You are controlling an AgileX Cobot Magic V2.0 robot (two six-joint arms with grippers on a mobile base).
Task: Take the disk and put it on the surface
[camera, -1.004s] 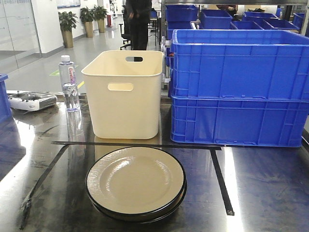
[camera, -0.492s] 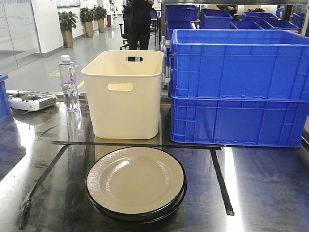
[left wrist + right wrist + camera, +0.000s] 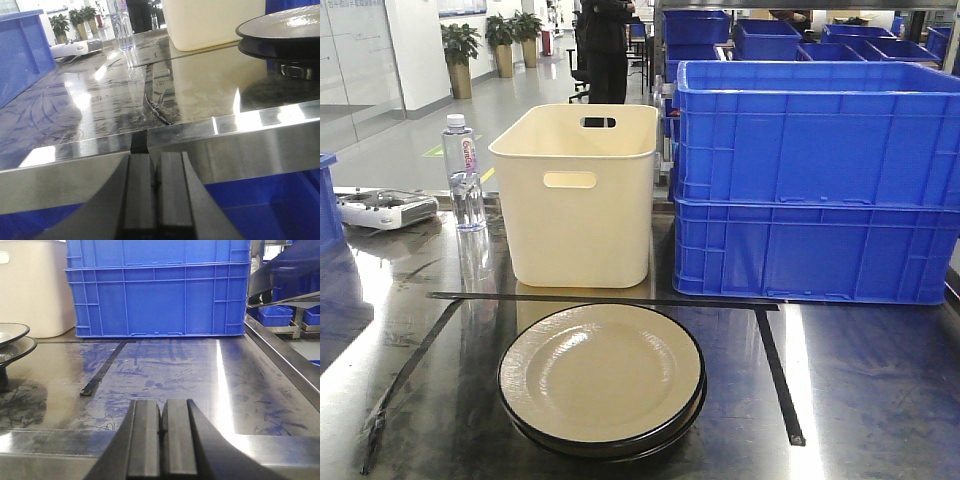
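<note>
While both grippers are parked just off table edge, stacked disks (image 3: 601, 378) are seen resting on surface (image 3: 860, 390) inside tape outline. Left gripper (image 3: 155, 187) pressed closed, empty; disks up-right. Right gripper (image 3: 163, 430) likewise closed, empty; disks far left. Left arm judged nearer.

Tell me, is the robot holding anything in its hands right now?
No. The left gripper and right gripper are both shut on nothing, back at the table edge. The plates sit untouched.
</note>
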